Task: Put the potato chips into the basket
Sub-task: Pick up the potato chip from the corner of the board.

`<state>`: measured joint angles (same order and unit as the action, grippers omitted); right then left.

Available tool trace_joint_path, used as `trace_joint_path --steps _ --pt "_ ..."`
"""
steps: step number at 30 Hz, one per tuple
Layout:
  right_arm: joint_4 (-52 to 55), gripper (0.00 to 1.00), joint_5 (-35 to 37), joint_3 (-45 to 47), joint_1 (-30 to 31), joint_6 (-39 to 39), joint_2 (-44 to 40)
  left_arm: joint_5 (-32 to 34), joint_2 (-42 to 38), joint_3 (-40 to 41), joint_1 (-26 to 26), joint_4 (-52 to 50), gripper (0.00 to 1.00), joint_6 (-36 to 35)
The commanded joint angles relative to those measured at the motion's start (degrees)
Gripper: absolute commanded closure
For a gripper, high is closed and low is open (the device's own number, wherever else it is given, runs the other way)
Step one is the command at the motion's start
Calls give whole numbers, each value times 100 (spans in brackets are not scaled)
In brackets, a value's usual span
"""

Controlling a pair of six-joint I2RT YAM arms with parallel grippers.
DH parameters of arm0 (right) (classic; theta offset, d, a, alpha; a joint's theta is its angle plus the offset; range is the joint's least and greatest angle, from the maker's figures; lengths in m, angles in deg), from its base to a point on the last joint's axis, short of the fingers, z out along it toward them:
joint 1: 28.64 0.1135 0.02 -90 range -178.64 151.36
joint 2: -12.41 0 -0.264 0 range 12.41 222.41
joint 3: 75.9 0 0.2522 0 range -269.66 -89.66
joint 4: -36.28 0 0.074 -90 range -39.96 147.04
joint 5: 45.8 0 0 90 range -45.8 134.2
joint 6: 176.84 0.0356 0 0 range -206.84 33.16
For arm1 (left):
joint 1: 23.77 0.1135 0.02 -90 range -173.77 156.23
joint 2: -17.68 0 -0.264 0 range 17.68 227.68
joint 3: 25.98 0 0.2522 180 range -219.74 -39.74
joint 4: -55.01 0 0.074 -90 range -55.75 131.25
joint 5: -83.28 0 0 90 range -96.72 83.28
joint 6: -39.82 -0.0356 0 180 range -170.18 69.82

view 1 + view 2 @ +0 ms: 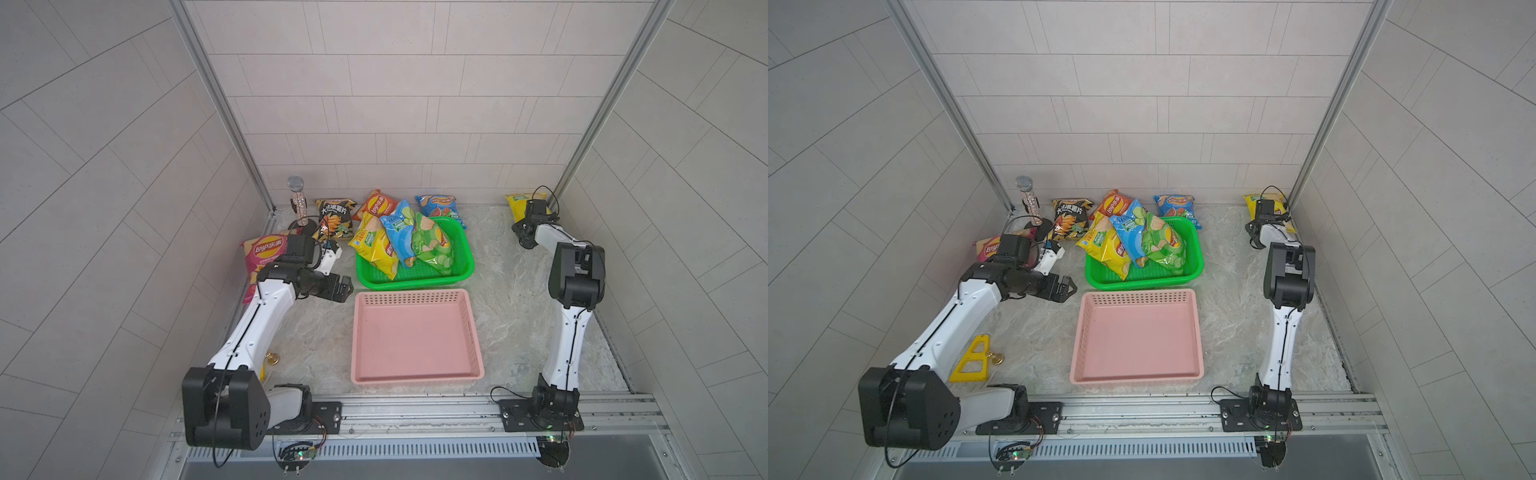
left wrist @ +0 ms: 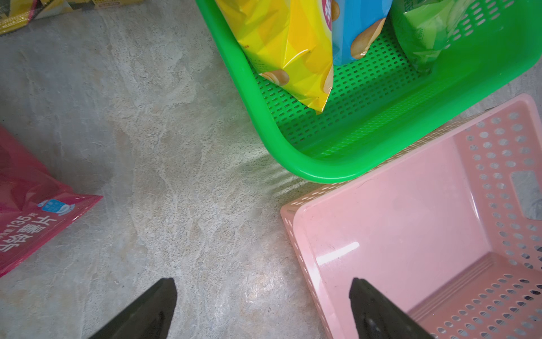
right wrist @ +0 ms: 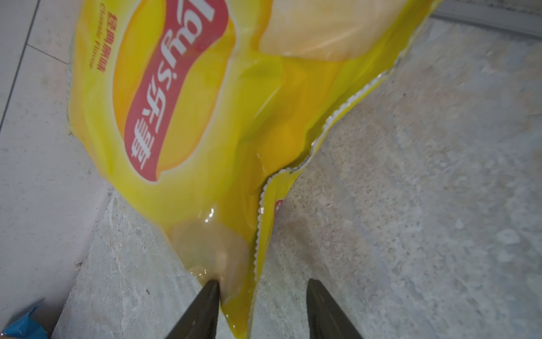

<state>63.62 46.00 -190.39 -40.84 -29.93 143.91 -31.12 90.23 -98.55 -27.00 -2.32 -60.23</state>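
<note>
Inside green basket [image 1: 415, 284] three bags [image 1: 399, 237], left jaws wide, right jaws half-open, bag [image 3: 181, 88] between

Both top views look from high above the near edge of the desk [image 1: 519, 316], down and toward the back wall [image 1: 415, 124]. They share the whole desk, the green basket [image 1: 415, 284] and the pink basket [image 1: 415, 376]. The left wrist view looks down from close by, past the left claw [image 2: 262, 283], onto bare desk and a corner of each basket. The right wrist view sits very near a yellow bag [image 3: 205, 117], looking past the right claw [image 3: 262, 284].
</note>
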Motion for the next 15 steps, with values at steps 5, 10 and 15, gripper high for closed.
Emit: trace_joint_path --steps 5,10,15 --pt "-141 65 51 -176 -45 -98 160 -23 20 40 37 -29 0 -59" --pt "-241 92 -18 35 -35 -214 -40 -12 18 53 32 -29 0 -55" --pt "-417 100 67 455 -28 -395 -506 -29 7 53 38 -29 0 -50"
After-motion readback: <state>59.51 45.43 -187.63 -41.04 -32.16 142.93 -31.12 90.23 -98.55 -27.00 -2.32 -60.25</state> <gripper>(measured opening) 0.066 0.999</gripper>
